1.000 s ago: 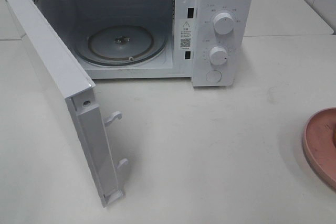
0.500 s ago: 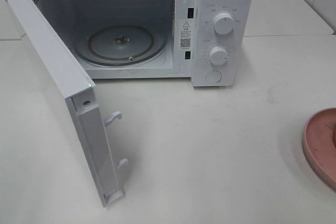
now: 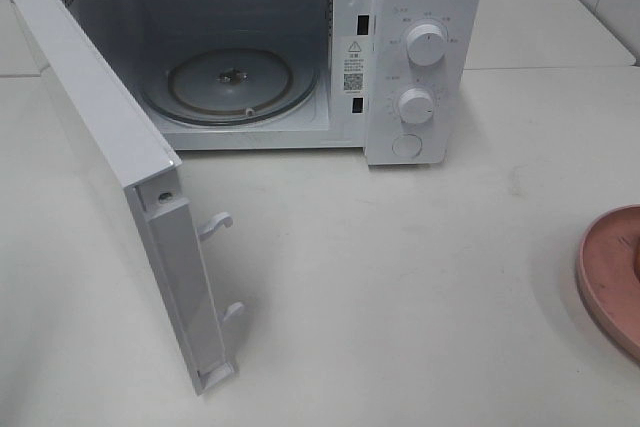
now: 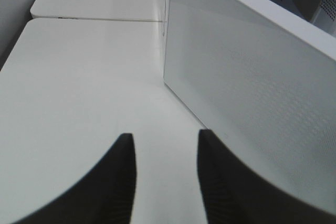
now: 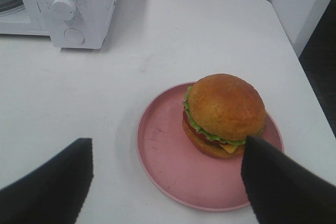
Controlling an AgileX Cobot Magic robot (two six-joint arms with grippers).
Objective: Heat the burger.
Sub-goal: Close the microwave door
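Note:
The burger (image 5: 224, 113), with its golden-brown bun, green lettuce, tomato and cheese, stands on a pink plate (image 5: 168, 166) on the white table. My right gripper (image 5: 167, 141) hovers above the near side of the plate, open wide and holding nothing. The exterior high view catches only the plate's rim (image 3: 605, 282) at its right edge. The white microwave (image 3: 425, 57) stands at the back with its door (image 3: 110, 147) swung wide open and its glass turntable (image 3: 230, 85) bare. My left gripper (image 4: 165, 134) is high over the table beside the door's outer face (image 4: 252, 87), its fingers apart and empty.
Two round knobs (image 3: 426, 45) and a door button (image 3: 406, 145) sit on the microwave's right panel. The door's two latch hooks (image 3: 216, 225) stick out toward the table's middle. A seam between table tops runs behind the microwave. Neither arm shows in the exterior high view.

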